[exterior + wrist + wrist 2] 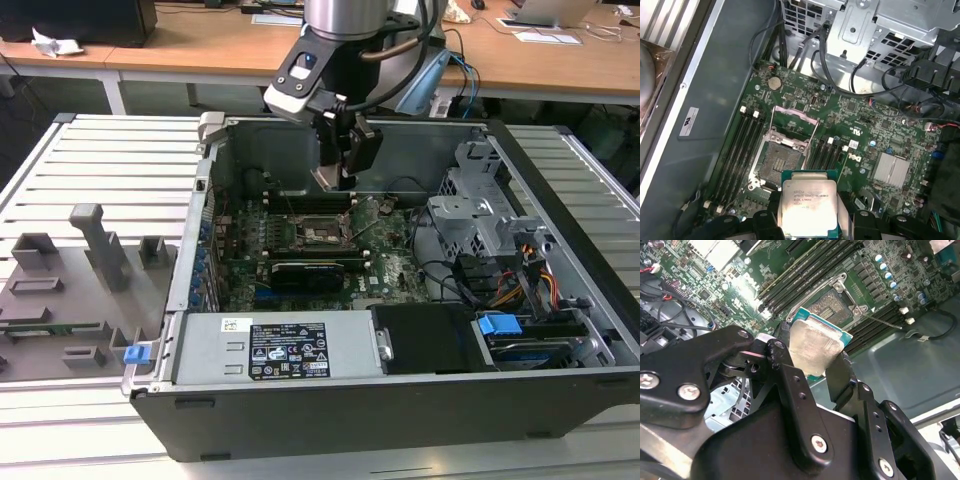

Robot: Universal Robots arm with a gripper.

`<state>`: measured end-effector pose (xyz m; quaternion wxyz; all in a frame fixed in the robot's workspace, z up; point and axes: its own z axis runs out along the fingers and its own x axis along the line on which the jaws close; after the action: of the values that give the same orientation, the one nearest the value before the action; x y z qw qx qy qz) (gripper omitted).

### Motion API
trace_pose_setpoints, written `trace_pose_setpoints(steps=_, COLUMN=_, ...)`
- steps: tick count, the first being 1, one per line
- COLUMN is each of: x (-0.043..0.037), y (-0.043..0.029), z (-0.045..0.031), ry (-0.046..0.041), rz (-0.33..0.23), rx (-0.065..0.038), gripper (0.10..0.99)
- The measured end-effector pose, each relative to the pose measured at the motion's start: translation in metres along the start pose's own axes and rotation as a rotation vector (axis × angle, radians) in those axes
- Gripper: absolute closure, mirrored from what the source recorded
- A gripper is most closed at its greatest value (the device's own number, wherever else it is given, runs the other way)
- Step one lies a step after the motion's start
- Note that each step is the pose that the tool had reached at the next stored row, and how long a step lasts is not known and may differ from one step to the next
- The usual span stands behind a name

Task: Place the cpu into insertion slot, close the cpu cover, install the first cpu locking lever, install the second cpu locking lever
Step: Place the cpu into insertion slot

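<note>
Stage 1 of 4: small flat square silvery-grey cpu (807, 210) gripped, not yet seated
Black two-finger gripper (812, 360) clamps cpu by its edges, hovering over green motherboard (390, 262) near the bare square insertion slot (782, 161). Thin dark-metal cpu cover (795, 113) stands flipped open; cover & both levers left to do. Arm reaches down into open dark PC case (350, 420) from above, gripper pointing almost straight down

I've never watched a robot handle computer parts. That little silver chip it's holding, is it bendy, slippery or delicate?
The cpu is probably stiff: it lies flat between the jaws with no sag. Its smooth metal top looks slippery, so gripping its edges seems sensible. Thin and small, it is likely light; its underside is hidden.
</note>
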<state>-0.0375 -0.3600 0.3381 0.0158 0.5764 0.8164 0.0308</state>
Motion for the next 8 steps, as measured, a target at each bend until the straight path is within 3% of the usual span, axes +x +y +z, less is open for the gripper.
trace_pose_setpoints(steps=8, x=0.0004, y=-0.0013, z=0.0030, ry=-0.0021, rz=0.031, rx=0.000, gripper=0.557)
